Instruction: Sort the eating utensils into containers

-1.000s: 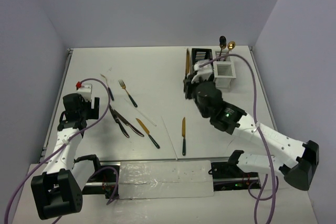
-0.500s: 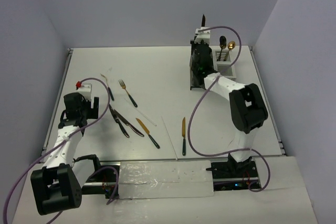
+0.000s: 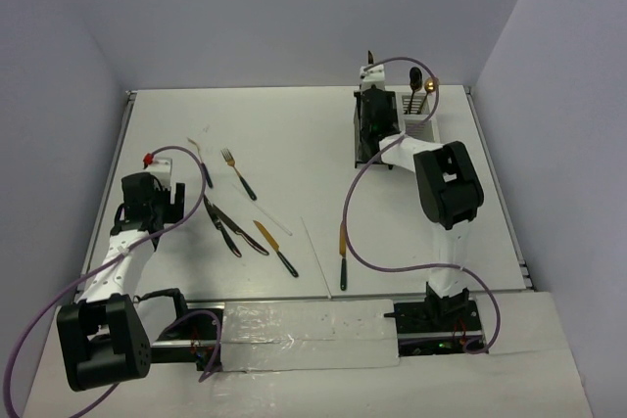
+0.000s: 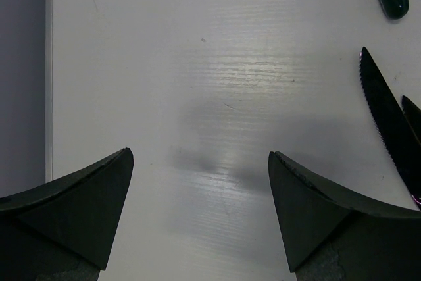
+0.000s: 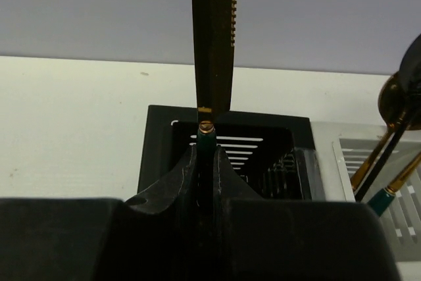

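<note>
White table (image 3: 294,134) below; only the wrist view clearly shows right gripper (image 5: 206,153) pinching gold knife (image 5: 214,37) blade-up, black caddy (image 5: 161,149) just beyond. Left gripper (image 4: 200,154) gapes wide, black knife (image 4: 388,123) to its right.

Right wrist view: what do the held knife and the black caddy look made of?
Knife: the blade looks like metal with a satin gold finish and crisp serrations along one edge. The dark green handle is mostly hidden, perhaps plastic or lacquer. Black caddy: matte black with cut slots, either plastic or painted sheet metal; I cannot tell which.
</note>
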Robot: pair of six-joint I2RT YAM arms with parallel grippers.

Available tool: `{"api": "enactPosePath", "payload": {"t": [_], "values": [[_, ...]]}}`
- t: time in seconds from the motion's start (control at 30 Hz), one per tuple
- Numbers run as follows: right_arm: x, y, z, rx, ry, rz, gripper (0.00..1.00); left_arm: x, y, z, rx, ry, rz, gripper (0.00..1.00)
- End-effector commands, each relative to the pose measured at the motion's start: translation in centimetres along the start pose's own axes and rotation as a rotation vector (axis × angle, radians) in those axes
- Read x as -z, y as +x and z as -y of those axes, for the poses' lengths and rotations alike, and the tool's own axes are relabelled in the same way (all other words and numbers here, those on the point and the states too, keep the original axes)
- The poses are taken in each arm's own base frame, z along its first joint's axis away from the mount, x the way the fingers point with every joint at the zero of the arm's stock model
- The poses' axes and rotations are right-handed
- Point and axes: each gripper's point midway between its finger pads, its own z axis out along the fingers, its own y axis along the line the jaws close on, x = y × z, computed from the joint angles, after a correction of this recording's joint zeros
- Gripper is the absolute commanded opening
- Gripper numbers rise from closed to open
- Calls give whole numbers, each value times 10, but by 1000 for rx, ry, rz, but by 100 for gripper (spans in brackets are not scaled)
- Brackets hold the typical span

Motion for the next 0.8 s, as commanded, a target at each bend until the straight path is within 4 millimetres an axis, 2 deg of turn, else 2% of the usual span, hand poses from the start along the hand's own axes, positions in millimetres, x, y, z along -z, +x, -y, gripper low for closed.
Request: {"api": "enactPosePath", "payload": {"t": [0.0,0.03,0.07,0.13,0.17,0.23,0.27,0.3,0.33,0.37,0.4,0.43,0.47,0.53,0.57,0.63,0.67,0.7,0.73,0.77], "values": [[-6,-19,-2,-16,-31,50,0,2,-27,-10,29,-34,75,94],[-5,-22,-1,-23,-31,56,0,2,-27,-10,30,-36,76,94],[-4,-24,-1,-28,-32,61,13,2,-27,-12,31,-41,80,94],[1,-30,0,-28,-44,74,27,3,-28,-11,29,-41,83,94],[4,-35,-1,-24,-54,85,44,3,-28,-12,29,-43,84,94],[13,-45,5,-32,-49,104,54,4,-29,-12,30,-41,91,94],[20,-61,11,-53,-41,128,55,5,-30,-12,29,-41,94,94],[26,-61,14,-48,-42,122,57,5,-30,-12,29,-41,95,94],[32,-69,16,-51,-45,136,59,6,-30,-11,29,-38,96,94],[45,-93,24,-69,-40,179,59,7,-31,-12,29,-40,102,94],[52,-91,27,-69,-44,177,59,7,-31,-10,28,-32,104,94],[61,-100,31,-80,-44,196,60,8,-32,-10,28,-29,108,94],[80,-128,41,-112,-45,249,60,9,-33,-9,27,-26,115,94],[99,-134,45,-140,-68,254,60,9,-33,-8,26,-18,117,94],[121,-158,53,-206,-81,299,60,10,-34,-8,26,-15,123,94],[142,-153,47,-259,-124,241,60,11,-35,-6,25,-4,124,94],[161,-165,48,-348,-149,237,60,11,-36,-6,25,-2,127,94],[171,-142,40,-348,-173,106,60,11,-35,-6,25,-1,125,94],[185,-135,20,-409,-258,22,60,12,-34,-5,24,4,122,94],[200,-132,11,-423,-306,-36,60,12,-35,-5,23,3,125,94]]}}
